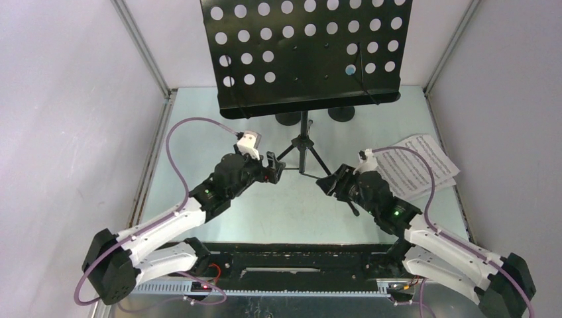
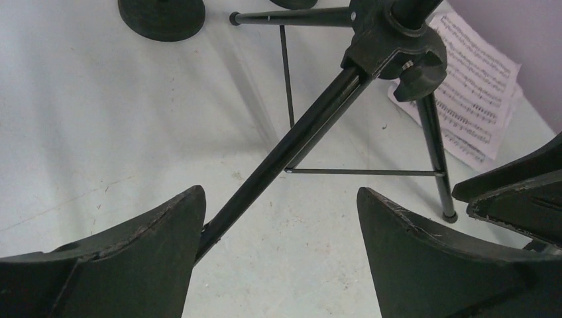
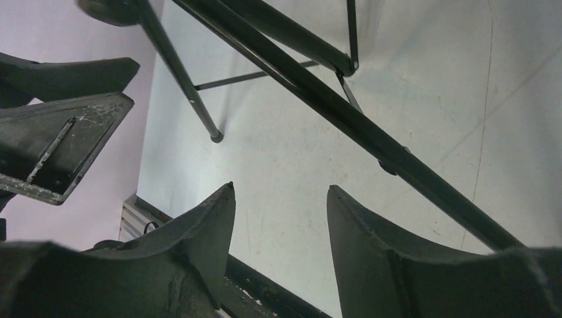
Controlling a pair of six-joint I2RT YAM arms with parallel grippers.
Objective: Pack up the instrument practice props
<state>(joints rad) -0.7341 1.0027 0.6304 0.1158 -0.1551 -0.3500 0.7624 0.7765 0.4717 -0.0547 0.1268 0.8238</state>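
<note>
Left claw [image 1: 275,167], at 9 o'clock of the music stand's tripod [image 1: 303,142], gapes wide, with one tripod leg [image 2: 285,149] running between its fingers, closer to the left one. Right claw [image 1: 329,182], at 4 o'clock of the tripod, stands parted and empty. The perforated desk [image 1: 308,46] sits at 12 o'clock of the tabletop [image 1: 278,212], sheet-music pages [image 1: 424,162] at 3 o'clock.
</note>
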